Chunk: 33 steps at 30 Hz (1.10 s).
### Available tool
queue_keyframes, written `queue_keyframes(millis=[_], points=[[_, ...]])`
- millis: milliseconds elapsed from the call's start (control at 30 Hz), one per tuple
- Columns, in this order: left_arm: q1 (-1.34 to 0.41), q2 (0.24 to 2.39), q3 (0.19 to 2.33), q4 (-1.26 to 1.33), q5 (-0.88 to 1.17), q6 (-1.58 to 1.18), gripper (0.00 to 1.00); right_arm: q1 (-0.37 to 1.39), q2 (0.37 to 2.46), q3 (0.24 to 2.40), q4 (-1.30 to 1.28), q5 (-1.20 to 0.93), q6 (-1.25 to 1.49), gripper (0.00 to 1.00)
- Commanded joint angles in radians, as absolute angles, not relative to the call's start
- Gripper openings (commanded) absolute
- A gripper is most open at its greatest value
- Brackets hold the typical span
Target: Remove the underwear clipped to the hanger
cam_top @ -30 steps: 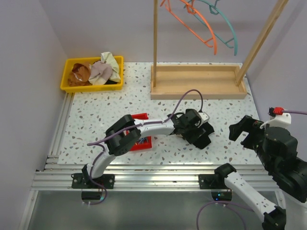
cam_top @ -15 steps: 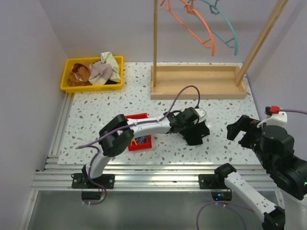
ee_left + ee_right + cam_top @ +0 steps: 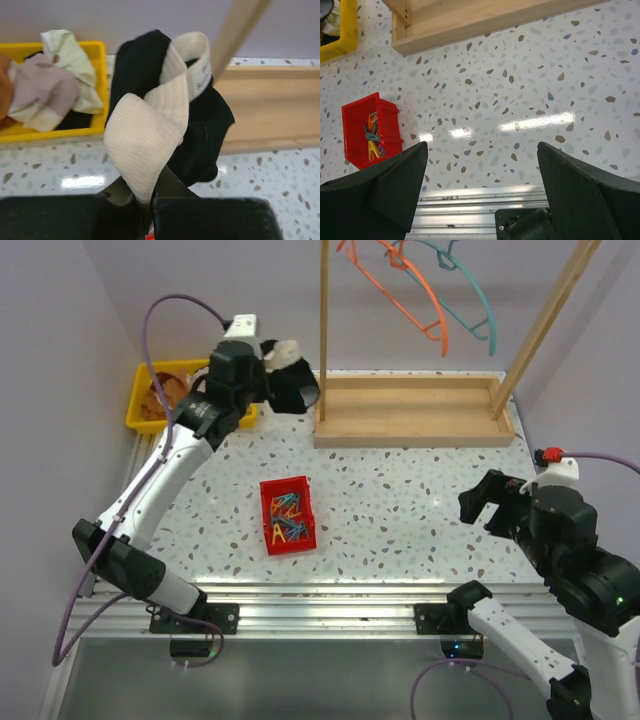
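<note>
1. While our left gripper [image 3: 145, 212] clamps the black underwear [image 3: 297, 388] upper left, beside the yellow bin [image 3: 150, 424], we judge drop-off underway.
2. Right gripper [image 3: 481, 170]: fingers apart, empty.
3. Next we need to centre over the bin and release.

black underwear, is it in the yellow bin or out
Out. The black underwear is bunched in the left gripper's shut fingers, beside the yellow bin, not inside it.

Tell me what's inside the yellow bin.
The yellow bin holds a pink-cream cloth bundle, a pale green cloth and, at the frame's edge, a rust-brown garment. Something dark lies under them; they cover the bin's floor and whatever else is below.
</note>
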<state>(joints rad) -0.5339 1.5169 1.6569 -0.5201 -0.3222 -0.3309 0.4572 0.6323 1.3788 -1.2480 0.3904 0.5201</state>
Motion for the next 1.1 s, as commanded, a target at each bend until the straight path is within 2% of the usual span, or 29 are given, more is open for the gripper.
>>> queue_keyframes(millis=[0,200,367,500,833,900,1000,1033,1067], points=[[-0.360,1.539,1.664,-0.585,-0.313,-0.319,0.00,0.456,0.681,1.365,-1.164,0.347,0.497,0.94],[-0.126,1.695,1.828,-0.453,-0.331,-0.275,0.00,0.457,0.713,1.313,-1.108,0.298,0.500,0.94],[-0.037,1.877,1.985,-0.385,-0.425,-0.255,0.00,0.456,0.752,1.327,-1.117,0.276,0.508,0.94],[0.061,1.999,2.020,-0.318,-0.361,-0.302,0.00,0.457,0.799,1.377,-1.155,0.273,0.505,0.94],[0.118,2.331,2.060,-0.238,-0.233,-0.360,0.01,0.456,0.877,1.433,-1.218,0.264,0.555,0.94],[0.121,2.373,2.063,-0.233,-0.192,-0.380,0.05,0.457,0.885,1.430,-1.216,0.253,0.558,0.94],[0.126,2.436,2.086,-0.255,-0.141,-0.422,0.28,0.457,0.896,1.425,-1.209,0.233,0.557,0.95],[0.127,2.451,2.097,-0.261,-0.132,-0.440,0.42,0.456,0.903,1.424,-1.206,0.233,0.555,0.95],[0.129,2.453,2.095,-0.268,-0.117,-0.449,0.50,0.457,0.900,1.416,-1.197,0.230,0.557,0.96]])
